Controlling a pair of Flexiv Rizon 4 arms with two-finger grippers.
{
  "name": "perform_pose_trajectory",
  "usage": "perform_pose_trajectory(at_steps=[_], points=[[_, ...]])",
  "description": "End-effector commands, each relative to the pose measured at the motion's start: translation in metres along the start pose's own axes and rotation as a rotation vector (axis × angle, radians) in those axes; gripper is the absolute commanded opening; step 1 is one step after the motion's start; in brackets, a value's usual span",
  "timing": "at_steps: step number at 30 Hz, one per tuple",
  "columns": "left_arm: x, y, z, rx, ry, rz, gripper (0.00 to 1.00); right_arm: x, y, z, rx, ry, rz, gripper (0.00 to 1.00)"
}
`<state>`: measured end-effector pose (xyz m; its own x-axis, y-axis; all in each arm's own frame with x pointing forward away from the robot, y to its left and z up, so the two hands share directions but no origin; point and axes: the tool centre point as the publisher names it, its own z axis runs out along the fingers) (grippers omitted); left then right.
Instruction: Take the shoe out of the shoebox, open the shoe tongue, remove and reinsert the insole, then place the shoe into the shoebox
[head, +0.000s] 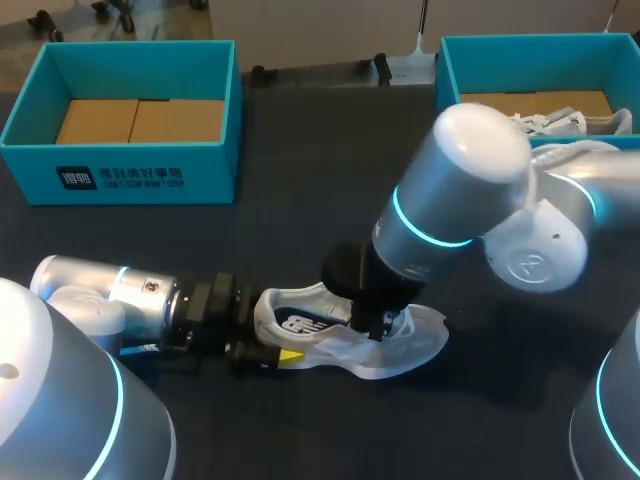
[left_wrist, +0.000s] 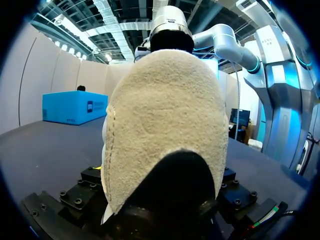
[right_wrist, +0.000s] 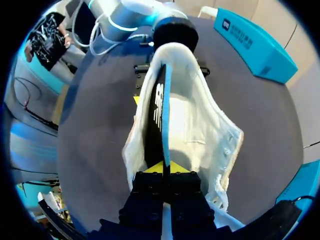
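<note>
A white shoe (head: 405, 352) lies on the dark table with its heel towards my left arm. My left gripper (head: 272, 352) has the heel (left_wrist: 165, 115) between its widely spread fingers, which press on it from both sides. From above, my right gripper (head: 378, 328) reaches into the shoe's opening. In the right wrist view its yellow tips (right_wrist: 163, 169) are shut on a thin black insole (right_wrist: 159, 117) with a blue edge. The insole stands on edge inside the shoe (right_wrist: 205, 125), whose tongue and sides are spread wide.
A teal shoebox (head: 120, 172) with cardboard inside stands at the back left. A second teal shoebox (head: 448, 75) at the back right holds another white shoe (head: 560, 122). Bare dark tabletop lies between the boxes and the shoe.
</note>
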<state>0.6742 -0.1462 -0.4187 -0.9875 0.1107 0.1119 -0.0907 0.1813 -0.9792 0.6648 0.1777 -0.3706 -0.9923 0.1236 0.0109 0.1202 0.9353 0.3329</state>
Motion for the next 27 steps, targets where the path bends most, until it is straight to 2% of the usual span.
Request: perform_pose_trajectory(at_steps=[1,12,22,27], points=[[-0.001,0.001,0.0,0.0,-0.002,0.0,0.0,0.0,-0.008,-0.01,-0.099,-0.011,-0.017,0.0],[-0.001,0.001,0.0,0.0,-0.002,0.0,0.0,-0.011,-0.003,-0.018,-0.21,0.022,-0.129,0.0],[-0.001,0.001,0.0,0.0,-0.002,0.0,0.0,-0.017,0.029,-0.022,-0.145,0.071,-0.274,0.0],[-0.001,0.001,0.0,0.0,-0.002,0.0,0.0,-0.014,0.045,-0.021,-0.082,0.119,-0.352,0.0]])
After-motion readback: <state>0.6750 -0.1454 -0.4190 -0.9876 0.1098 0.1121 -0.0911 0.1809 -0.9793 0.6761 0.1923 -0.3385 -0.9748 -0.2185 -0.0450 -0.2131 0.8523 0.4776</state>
